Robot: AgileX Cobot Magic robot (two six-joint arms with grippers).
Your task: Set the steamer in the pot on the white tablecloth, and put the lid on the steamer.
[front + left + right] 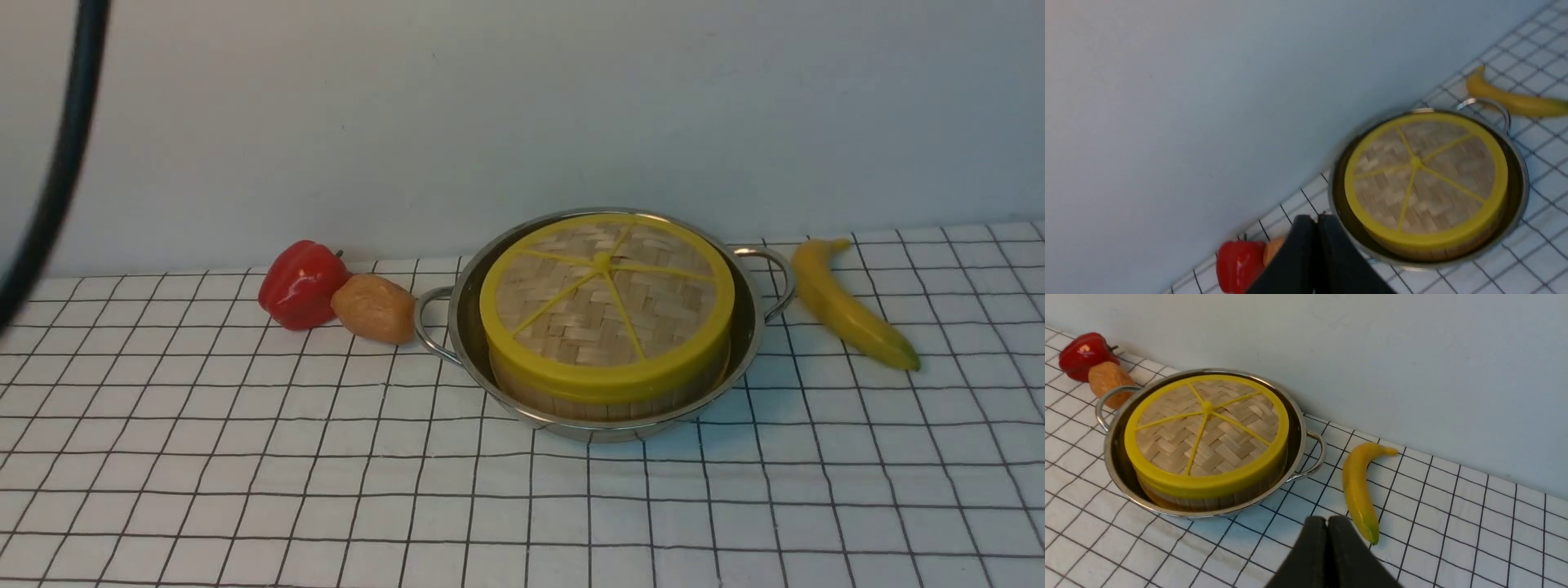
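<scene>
The steel pot [755, 327] [1521, 192] [1114, 465] stands on the white tablecloth [245, 457] near the back wall. Inside it sits the steamer [604, 404] [1445, 251] [1216, 502], only its slat wall showing under the woven lid [604, 306] [1425, 179] [1204, 428], which lies flat on top. My left gripper [1315, 222] is shut on nothing, raised off to the pot's left. With its jaws pressed together and nothing between them, my right gripper [1327, 522] hangs above the cloth at the pot's right, well away from the banana. Neither gripper shows in the front view.
A red pepper [300, 283] and a brown walnut-like piece [374, 308] lie just left of the pot's handle. A yellow banana [849, 304] [1357, 490] lies right of the pot. A black cable [57, 163] crosses the front view's upper left. The wall rises right behind.
</scene>
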